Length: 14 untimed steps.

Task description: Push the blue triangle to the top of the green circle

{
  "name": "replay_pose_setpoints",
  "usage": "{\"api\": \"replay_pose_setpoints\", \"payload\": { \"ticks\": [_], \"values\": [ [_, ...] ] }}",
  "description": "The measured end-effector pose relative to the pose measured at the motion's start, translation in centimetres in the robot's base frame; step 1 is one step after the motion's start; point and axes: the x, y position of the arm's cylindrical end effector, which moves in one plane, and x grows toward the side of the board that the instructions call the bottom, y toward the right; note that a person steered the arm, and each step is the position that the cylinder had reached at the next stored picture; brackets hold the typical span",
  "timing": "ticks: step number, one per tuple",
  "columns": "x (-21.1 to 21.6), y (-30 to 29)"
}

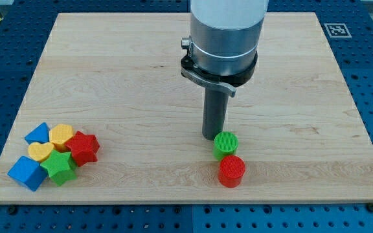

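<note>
The board (pixel 141 84) fills most of the view. The arm (pixel 225 39) comes down from the view's top centre and ends in a rod; there are no jaws on this rig, so there is nothing to open or close. The tip (pixel 214 136) stands just above and left of the green circle (pixel 225 144), near or touching it. The red circle (pixel 232 171) lies just below the green one.

At the view's lower left sits a tight cluster: blue triangle (pixel 37 134), yellow hexagon (pixel 61 136), red star (pixel 83 147), yellow heart (pixel 40 151), green star (pixel 59 167), blue cube (pixel 26 173).

Judged step: approach not begun; the triangle is well apart from the tip. The next move calls for travel to the triangle's left side, then a push rightward without dragging its neighbours.
</note>
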Motion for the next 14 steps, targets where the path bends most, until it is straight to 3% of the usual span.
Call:
{"api": "replay_pose_setpoints", "payload": {
  "ticks": [3, 4, 7, 8, 11, 14],
  "values": [
    [-0.1, 1.7],
    [-1.9, -3.1],
    [-6.3, -29.8],
    [-4.7, -34.2],
    [1.3, -33.5],
    [1.9, -32.3]
  ]
}}
